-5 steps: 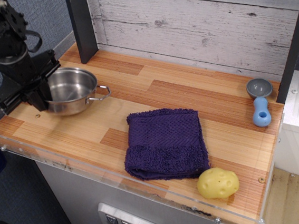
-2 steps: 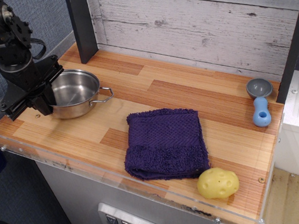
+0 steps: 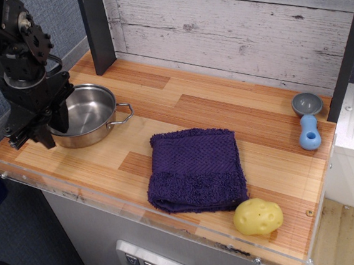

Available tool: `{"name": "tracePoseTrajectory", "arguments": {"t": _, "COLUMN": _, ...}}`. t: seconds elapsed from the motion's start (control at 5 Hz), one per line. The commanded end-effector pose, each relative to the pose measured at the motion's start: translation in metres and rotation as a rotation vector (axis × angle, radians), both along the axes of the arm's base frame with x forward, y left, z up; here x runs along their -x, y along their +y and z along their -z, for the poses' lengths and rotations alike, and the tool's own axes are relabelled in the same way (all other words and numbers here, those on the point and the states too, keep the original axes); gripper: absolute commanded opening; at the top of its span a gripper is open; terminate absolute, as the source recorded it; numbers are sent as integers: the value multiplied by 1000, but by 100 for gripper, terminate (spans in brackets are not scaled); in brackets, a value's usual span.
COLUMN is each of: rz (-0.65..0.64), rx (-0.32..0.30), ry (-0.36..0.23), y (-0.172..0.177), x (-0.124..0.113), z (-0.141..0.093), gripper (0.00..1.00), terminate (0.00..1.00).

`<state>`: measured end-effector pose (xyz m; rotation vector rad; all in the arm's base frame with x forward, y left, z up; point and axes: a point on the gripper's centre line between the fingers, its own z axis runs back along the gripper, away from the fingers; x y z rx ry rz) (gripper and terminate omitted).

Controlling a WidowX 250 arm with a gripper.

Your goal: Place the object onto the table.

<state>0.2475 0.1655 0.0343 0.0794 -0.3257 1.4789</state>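
Table (image 3: 181,107): a wooden top of light and darker brown plank strips, with a clear acrylic edge along the front and a weathered white board wall behind it.
Pot (image 3: 90,114): shiny steel, round and shallow, sitting on the table's left end; one thin wire loop handle points right, towards the middle.
Towel (image 3: 195,169): purple, folded to a rough square, lying flat near the front edge, around the middle of the table.
Potato toy (image 3: 258,217): yellow, just beside the towel's front right corner, close to the acrylic edge.
Scoop (image 3: 307,118): grey bowl, blue handle, lying at the right end near the back, well apart from the rest.
Post (image 3: 97,28): dark and upright, standing at the back left behind the pot.
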Motion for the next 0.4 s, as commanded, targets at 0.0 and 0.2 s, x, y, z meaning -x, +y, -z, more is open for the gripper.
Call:
{"name": "tracePoseTrajectory", "arguments": {"t": 0.0, "rz": 0, "rx": -32, "ry": -7, "y": -3, "x": 0, "z": -14, "gripper": 100, "terminate": 0}}
{"name": "tracePoseTrajectory", "arguments": {"t": 0.2, "rz": 0, "rx": -23, "ry": -43, "y": -5, "x": -5, "z": -23, "gripper": 100, "terminate": 0}}
